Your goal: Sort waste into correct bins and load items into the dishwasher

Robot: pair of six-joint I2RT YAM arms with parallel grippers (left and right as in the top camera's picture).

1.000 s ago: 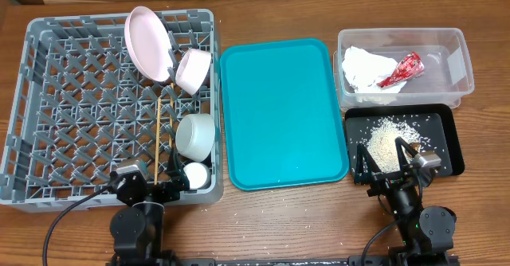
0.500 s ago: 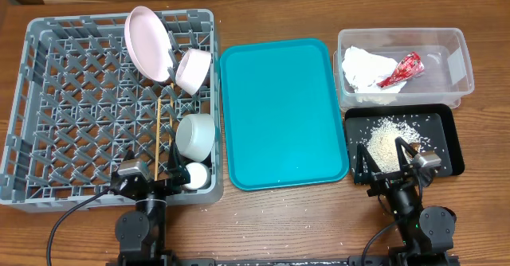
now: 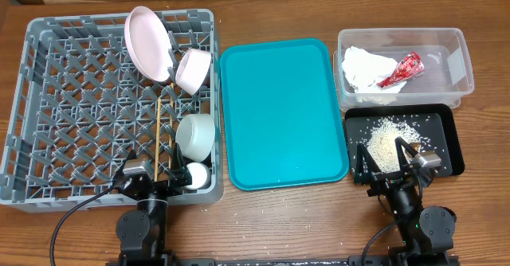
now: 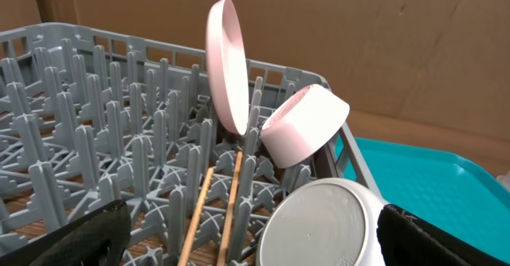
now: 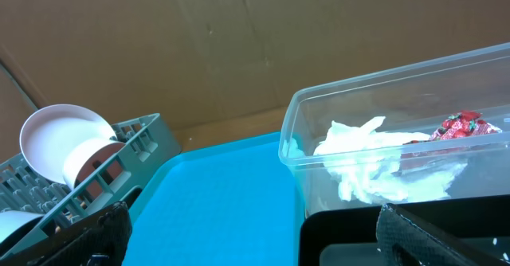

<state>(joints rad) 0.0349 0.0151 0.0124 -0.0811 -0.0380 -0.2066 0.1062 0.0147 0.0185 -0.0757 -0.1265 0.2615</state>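
Observation:
The grey dishwasher rack [image 3: 72,99] holds the pinkish plate [image 3: 149,43] on edge, a tilted pink bowl [image 3: 193,68], a pale bowl [image 3: 195,134], the white cup [image 3: 195,175] and the chopsticks [image 3: 165,134]. My left gripper [image 3: 155,178] stands open at the rack's front right corner, nothing between its fingers; its wrist view shows the plate [image 4: 225,63], the chopsticks [image 4: 231,202] and the pale bowl's base [image 4: 319,226]. The clear tub [image 3: 398,32] contains the napkin [image 3: 365,68] and red wrapper [image 3: 402,68]. Rice grains [image 3: 386,138] lie in the black tray [image 3: 442,142]. My right gripper [image 3: 382,158] hangs open over that tray's front edge.
The teal serving tray [image 3: 283,115] lies bare between the rack and the bins. A few stray grains dot the wooden table [image 3: 263,210] in front of it. Brown cardboard walls stand behind the table [image 5: 239,51].
My left gripper has edged slightly to the right along the rack's front wall. The right arm and all objects have stayed put.

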